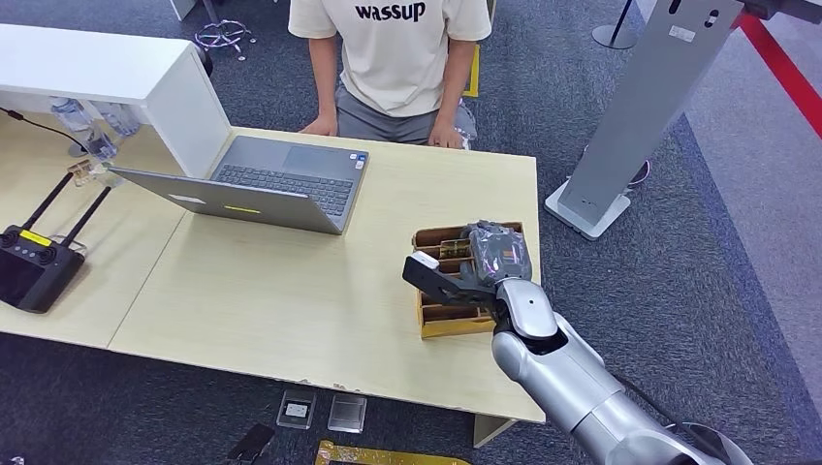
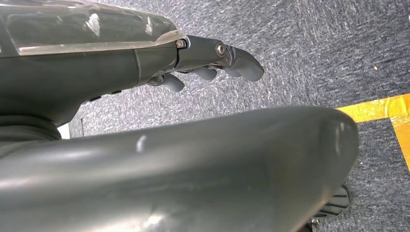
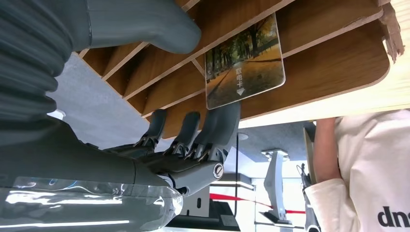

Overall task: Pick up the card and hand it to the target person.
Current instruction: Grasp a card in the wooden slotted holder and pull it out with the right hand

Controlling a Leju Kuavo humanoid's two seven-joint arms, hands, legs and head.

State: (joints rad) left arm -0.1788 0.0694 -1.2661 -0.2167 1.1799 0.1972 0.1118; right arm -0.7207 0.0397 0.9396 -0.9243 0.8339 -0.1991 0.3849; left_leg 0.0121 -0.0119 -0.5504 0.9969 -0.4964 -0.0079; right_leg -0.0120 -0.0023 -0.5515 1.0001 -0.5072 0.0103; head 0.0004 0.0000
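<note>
While the card is standing in the wooden holder on the worktop, the right robot hand is spreading around it; fingertips may be slipping off its edge, toppling it.

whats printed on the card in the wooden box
An autumn tree-lined path in orange and green on the card, clearest in the right wrist view.

Open grey laptop on light wood table, screen away from camera. Black remote controller with two antennas on adjoining table. Grey stand on carpet. Small flat items, possibly cases, on floor.
</note>
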